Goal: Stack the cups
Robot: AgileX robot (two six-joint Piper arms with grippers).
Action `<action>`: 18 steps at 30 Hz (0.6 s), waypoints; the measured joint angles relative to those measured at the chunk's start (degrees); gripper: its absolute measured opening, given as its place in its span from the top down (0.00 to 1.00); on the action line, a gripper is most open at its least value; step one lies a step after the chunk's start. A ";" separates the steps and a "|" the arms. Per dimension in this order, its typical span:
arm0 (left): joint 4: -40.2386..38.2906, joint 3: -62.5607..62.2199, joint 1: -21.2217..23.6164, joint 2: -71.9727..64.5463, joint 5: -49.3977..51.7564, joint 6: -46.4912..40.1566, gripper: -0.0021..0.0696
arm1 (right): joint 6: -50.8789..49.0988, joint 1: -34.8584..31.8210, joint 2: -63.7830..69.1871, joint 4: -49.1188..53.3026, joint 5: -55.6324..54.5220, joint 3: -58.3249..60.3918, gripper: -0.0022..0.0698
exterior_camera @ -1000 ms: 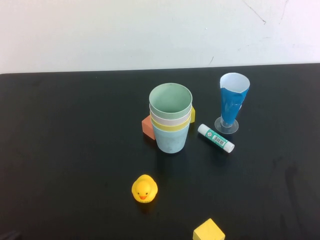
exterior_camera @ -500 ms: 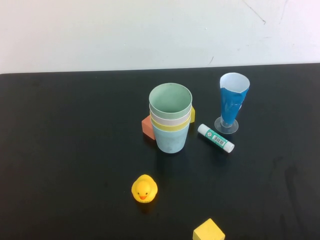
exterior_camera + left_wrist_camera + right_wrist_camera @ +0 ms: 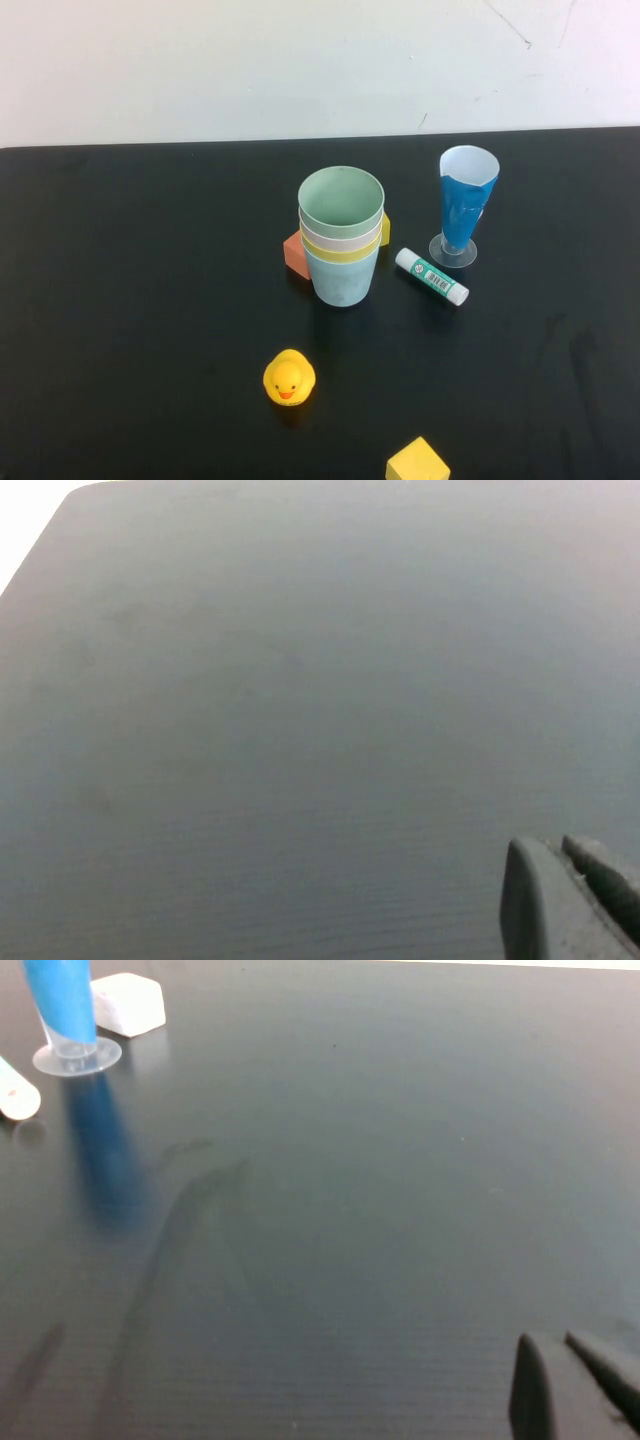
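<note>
The four cups stand nested in one upright stack (image 3: 341, 240) at the middle of the black table (image 3: 140, 300). The green cup (image 3: 341, 200) is on top, then a pale pink rim (image 3: 340, 240), a yellow rim (image 3: 343, 255), and the light blue cup (image 3: 344, 280) at the bottom. Neither gripper shows in the high view. My left gripper (image 3: 560, 855) is shut and empty over bare table. My right gripper (image 3: 560, 1345) is shut and empty, well away from the stack.
A tall blue stemmed glass (image 3: 466, 200) and a glue stick (image 3: 431, 276) are right of the stack. An orange block (image 3: 294, 251) and a yellow block (image 3: 385, 229) lie behind it. A rubber duck (image 3: 289, 378) and a yellow cube (image 3: 417, 462) are in front.
A dark tip of the left arm at the high view's bottom left corner has drawn back out of sight. The stack and other things have not moved.
</note>
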State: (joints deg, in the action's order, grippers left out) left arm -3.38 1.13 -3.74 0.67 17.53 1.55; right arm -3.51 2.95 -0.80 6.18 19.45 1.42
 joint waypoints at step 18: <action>-1.56 0.00 0.38 0.00 0.08 -0.91 0.97 | 0.00 0.00 0.00 0.00 0.00 0.00 0.97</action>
State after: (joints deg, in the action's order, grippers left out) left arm -4.94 1.13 -3.36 0.67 17.61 0.64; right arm -3.51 2.95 -0.80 6.18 19.45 1.42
